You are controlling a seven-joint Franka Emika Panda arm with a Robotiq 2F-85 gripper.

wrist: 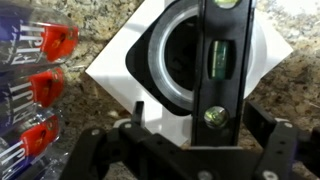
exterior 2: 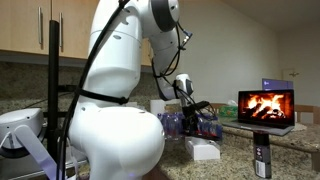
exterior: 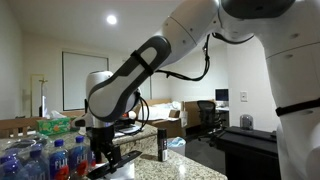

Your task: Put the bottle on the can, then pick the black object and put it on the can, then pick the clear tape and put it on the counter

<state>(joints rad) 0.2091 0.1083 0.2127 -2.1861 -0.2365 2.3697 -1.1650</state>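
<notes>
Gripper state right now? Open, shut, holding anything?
Gripper: open, holding nothing; in the wrist view the jaws stand wide on either side of the black object, not closed on it.

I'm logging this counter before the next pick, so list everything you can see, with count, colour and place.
flat black bar with green bubble vials: one, black, lying across the tape roll
ring-shaped roll of translucent tape: one, whitish-grey, on the white box
flat white box: one, white, on the counter
slim dark bottle: one, nearly black, upright on the counter
clear plastic water bottles: at least three, red and blue markings, beside the box
green tissue box: one, green, behind the water bottles
open laptop: one, screen showing flames, on the counter
speckled granite counter: one, brown-grey
white robot arm: one, reaching over the counter
tool: one, black, open above the bar
</notes>
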